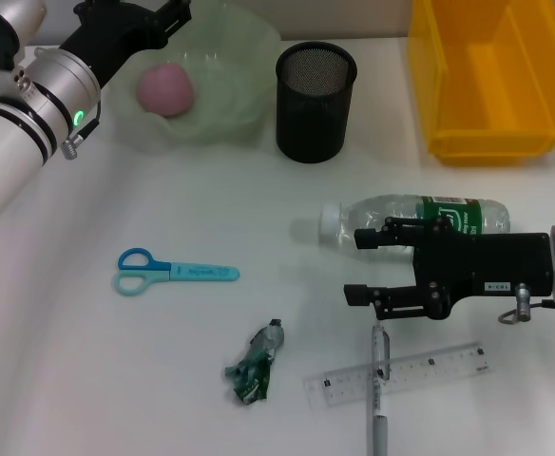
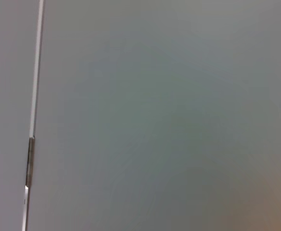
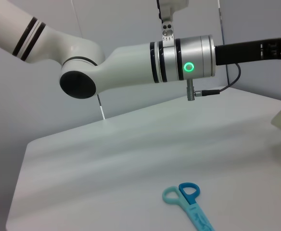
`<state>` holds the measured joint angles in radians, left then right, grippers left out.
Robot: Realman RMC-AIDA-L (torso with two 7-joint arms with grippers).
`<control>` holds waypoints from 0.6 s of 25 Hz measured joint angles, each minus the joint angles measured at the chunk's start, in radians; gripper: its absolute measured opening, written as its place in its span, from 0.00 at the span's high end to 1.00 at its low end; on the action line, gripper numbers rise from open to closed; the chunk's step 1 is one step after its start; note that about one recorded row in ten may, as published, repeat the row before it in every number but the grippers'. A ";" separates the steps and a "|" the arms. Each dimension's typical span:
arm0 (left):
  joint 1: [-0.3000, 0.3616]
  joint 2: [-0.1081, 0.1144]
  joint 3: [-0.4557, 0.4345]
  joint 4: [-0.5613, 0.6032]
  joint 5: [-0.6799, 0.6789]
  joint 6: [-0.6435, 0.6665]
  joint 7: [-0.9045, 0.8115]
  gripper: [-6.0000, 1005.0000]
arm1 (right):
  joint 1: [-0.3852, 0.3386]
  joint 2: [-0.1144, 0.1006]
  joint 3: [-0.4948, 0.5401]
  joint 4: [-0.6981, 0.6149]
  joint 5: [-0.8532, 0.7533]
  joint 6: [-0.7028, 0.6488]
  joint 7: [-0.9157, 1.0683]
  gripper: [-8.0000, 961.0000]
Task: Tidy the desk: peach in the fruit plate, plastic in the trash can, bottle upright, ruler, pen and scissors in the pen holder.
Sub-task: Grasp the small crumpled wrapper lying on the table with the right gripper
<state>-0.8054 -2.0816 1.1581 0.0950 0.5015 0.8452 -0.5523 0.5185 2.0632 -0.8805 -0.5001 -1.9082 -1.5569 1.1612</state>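
Observation:
A pink peach point(image 1: 166, 90) lies in the pale green fruit plate point(image 1: 235, 85) at the back left. My left gripper point(image 1: 168, 24) hovers open at the plate's left rim, apart from the peach. The clear bottle point(image 1: 420, 214) lies on its side at the right. Beside it my right gripper point(image 1: 354, 266) stands open and holds nothing, one finger along the bottle's near side. A pen point(image 1: 379, 389) lies across a clear ruler point(image 1: 401, 375) just in front. Blue scissors point(image 1: 173, 273) point(image 3: 188, 204) and crumpled green plastic point(image 1: 257, 366) lie mid-table. The black mesh pen holder point(image 1: 315, 100) stands at the back centre.
A yellow bin point(image 1: 491, 76) stands at the back right. The left arm point(image 3: 131, 60) crosses high over the table in the right wrist view. The left wrist view shows only a grey wall.

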 joint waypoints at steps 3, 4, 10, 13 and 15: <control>0.000 0.000 0.000 0.000 0.000 0.000 0.000 0.17 | 0.003 0.000 0.000 0.000 0.000 0.000 0.000 0.20; 0.000 0.000 0.000 0.000 0.000 0.000 0.000 0.17 | 0.003 0.000 0.000 0.000 0.000 0.000 0.000 0.20; 0.003 0.000 0.009 0.000 0.002 0.009 -0.006 0.17 | 0.003 0.000 0.000 0.000 0.000 0.000 0.000 0.20; 0.014 0.000 0.037 0.014 0.013 0.022 -0.048 0.17 | 0.003 0.000 0.000 0.000 0.000 0.000 0.000 0.20; 0.035 0.000 0.088 0.042 0.015 0.035 -0.098 0.17 | 0.002 0.000 0.000 0.000 0.000 0.000 0.000 0.20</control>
<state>-0.7704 -2.0811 1.2457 0.1369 0.5163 0.8807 -0.6506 0.5202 2.0632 -0.8804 -0.5001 -1.9082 -1.5570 1.1612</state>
